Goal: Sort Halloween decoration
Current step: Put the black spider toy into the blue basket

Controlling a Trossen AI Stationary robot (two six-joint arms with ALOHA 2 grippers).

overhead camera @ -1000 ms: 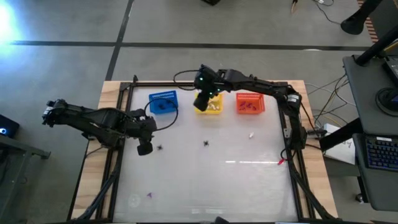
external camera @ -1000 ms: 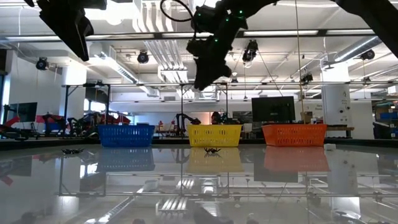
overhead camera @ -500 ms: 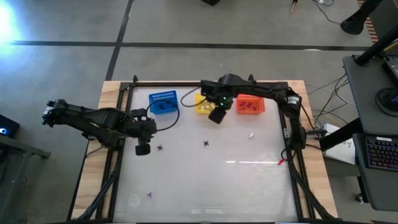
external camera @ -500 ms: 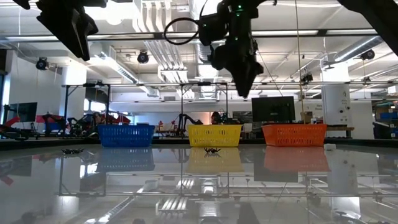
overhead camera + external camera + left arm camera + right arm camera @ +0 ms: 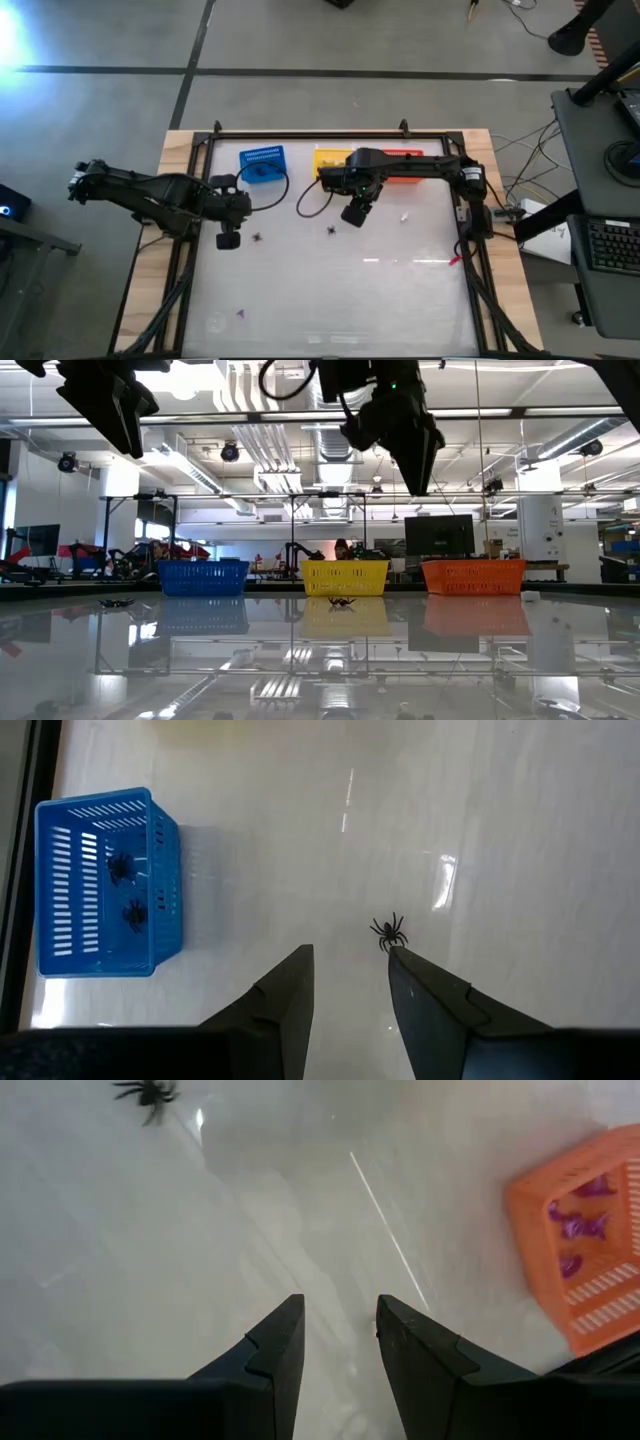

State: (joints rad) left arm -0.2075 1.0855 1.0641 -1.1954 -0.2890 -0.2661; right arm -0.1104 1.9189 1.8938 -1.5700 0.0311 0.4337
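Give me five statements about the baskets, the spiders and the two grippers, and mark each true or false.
1. The blue basket holds two black spiders. True.
2. The orange basket holds black spiders. False: it holds purple pieces.
3. The left gripper grips a spider. False: its fingers are apart and empty; a spider lies on the table just beyond them.
4. The right gripper hangs above the table in front of the baskets, holding nothing. True.
5. The yellow basket stands between the blue and orange ones. True.
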